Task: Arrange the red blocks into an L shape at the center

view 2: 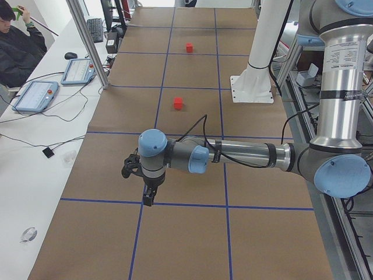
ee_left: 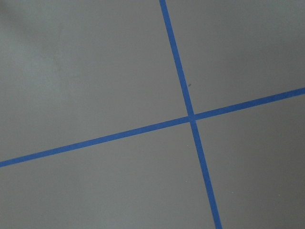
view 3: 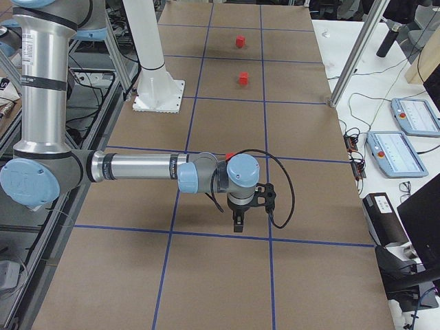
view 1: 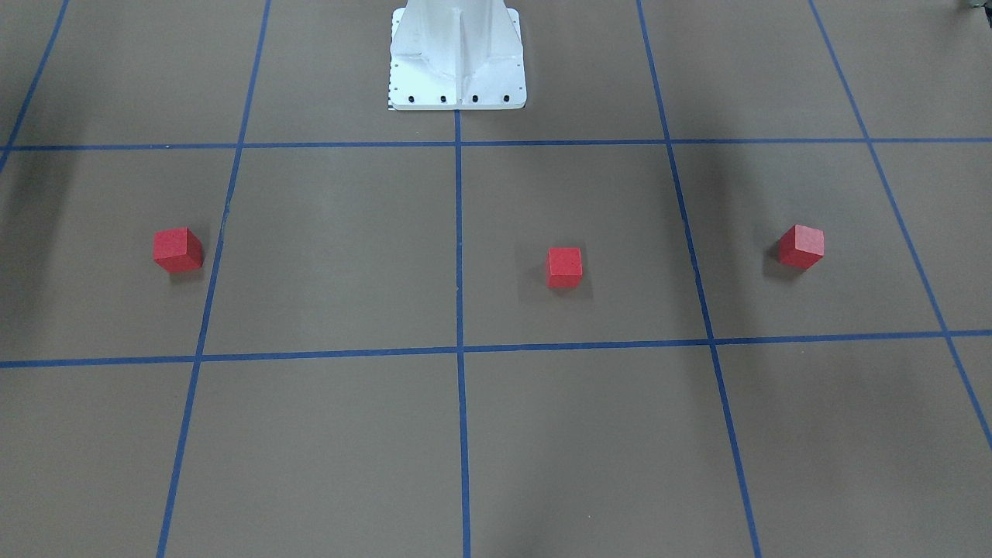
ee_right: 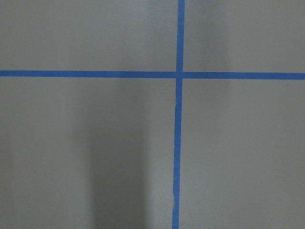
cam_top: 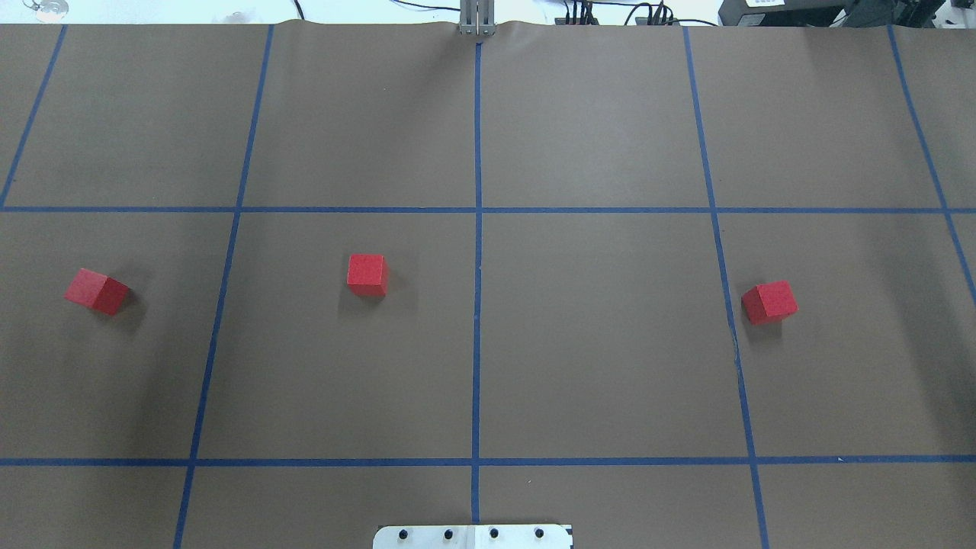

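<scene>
The brown board [cam_top: 610,114] fills the table, ruled into squares by blue tape. The left arm [view 2: 245,154] reaches out low over the board's left end and the right arm [view 3: 137,167] does the same over the right end, both outside the overhead view. The white base [view 1: 457,70] stands at the robot's edge, on the middle tape line.

The left gripper [view 2: 149,198] points down above a tape crossing. The right gripper [view 3: 238,224] hangs the same way over a tape line. Only the side views show them, so I cannot tell whether either pair of fingers is spread or pressed together.

The center [view 1: 457,143] is the tape cross just in front of the base.

The red blocks lie in one row, well apart from one another. None is at the cross, and the middle and right ones lie clear of the fingers. The middle block [cam_top: 367,274] sits just to the robot's left of the middle line. The left block [cam_top: 97,291] lies towards the left gripper but is hidden behind that arm in the side view. The right block [cam_top: 770,302] shows as a red sliver behind the right wrist, not between its fingers.
</scene>
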Available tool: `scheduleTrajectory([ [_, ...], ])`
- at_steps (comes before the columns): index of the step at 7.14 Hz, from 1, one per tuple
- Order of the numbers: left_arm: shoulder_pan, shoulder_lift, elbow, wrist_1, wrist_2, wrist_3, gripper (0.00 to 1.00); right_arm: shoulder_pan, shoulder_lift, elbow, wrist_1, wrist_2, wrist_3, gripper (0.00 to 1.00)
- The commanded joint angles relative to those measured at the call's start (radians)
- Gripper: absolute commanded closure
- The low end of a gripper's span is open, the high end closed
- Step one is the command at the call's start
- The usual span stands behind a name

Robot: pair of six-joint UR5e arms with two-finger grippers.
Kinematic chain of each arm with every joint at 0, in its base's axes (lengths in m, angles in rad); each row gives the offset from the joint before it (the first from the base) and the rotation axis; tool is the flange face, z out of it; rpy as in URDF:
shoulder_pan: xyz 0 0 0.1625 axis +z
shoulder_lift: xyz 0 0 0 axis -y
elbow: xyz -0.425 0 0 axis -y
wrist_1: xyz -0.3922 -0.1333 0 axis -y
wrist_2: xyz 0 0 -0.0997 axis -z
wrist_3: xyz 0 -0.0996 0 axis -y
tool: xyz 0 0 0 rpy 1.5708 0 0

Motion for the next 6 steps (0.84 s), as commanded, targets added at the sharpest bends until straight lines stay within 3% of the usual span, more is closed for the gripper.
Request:
scheduleTrajectory([
  [1, 0.002, 0.010, -0.007, -0.003, 0.006, 0.005, 0.00, 0.000, 0.000, 0.004, 0.004, 0.001, 0.002, 0.01],
  [6, 0.007, 0.012, -0.058, -0.035, -0.003, -0.006, 0.00, 0.000, 0.005, 0.042, 0.007, 0.004, 0.008, 0.01],
])
